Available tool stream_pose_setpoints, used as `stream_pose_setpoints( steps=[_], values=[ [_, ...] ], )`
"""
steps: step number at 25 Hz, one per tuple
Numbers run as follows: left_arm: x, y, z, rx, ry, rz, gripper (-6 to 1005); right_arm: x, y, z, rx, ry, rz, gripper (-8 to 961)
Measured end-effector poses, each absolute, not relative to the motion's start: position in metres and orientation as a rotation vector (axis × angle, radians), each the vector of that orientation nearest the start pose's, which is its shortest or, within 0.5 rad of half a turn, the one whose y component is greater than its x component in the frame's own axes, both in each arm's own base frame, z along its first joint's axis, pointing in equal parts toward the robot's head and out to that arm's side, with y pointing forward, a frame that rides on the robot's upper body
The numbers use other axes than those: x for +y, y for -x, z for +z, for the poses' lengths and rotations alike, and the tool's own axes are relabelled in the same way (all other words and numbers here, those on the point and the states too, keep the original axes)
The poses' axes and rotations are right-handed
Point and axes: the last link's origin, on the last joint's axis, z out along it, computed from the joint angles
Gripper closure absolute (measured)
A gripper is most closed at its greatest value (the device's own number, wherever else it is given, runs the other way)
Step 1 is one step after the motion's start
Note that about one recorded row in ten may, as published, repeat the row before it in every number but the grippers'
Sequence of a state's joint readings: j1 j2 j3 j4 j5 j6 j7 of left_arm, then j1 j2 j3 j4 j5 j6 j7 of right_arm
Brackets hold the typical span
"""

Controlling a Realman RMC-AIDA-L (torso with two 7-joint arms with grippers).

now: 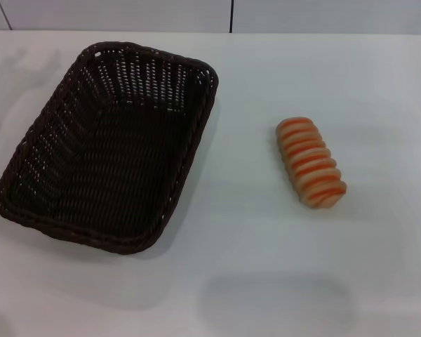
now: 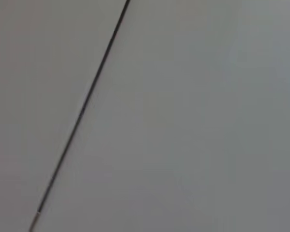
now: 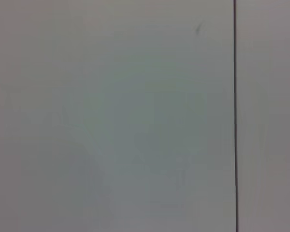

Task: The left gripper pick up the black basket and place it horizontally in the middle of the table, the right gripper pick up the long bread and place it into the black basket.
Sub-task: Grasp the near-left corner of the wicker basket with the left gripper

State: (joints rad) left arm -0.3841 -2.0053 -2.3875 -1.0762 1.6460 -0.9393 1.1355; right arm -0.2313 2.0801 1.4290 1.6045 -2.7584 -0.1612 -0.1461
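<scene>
The black basket [image 1: 109, 144] lies on the left half of the white table [image 1: 252, 267], its long side running slantwise from the near left to the far middle. It is empty. The long bread [image 1: 311, 162], cream with orange stripes, rests on the table to the right of the basket, well apart from it. Neither gripper appears in any view. Both wrist views hold only a plain grey-white surface crossed by a thin dark seam [image 2: 82, 111] [image 3: 235, 116].
A pale wall with dark vertical seams [image 1: 231, 15] rises behind the table's far edge. Open tabletop lies between the basket and the bread, and along the near edge.
</scene>
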Motion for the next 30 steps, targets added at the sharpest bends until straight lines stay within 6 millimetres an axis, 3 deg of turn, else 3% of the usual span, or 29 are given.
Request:
stream_pose_setpoints(
  steps=[8,12,16,22,30],
  values=[
    [0.386,0.255,0.177,-1.044,1.888,-0.823,187,0.301,-0.248,0.096,0.608,1.462,0.577,273],
    [0.378,0.231,0.185,-1.035,1.966,-0.694,188,0.302,-0.247,0.096,0.606,1.462,0.580,273],
    [0.375,0.223,0.186,-1.034,1.999,-0.608,188,0.302,-0.246,0.096,0.605,1.462,0.581,273],
    [0.373,0.211,0.171,-1.063,2.087,-0.384,188,0.302,-0.246,0.096,0.604,1.462,0.582,273],
    [0.376,0.214,0.150,-1.090,2.111,-0.143,188,0.302,-0.246,0.096,0.603,1.463,0.583,274]
  ],
)
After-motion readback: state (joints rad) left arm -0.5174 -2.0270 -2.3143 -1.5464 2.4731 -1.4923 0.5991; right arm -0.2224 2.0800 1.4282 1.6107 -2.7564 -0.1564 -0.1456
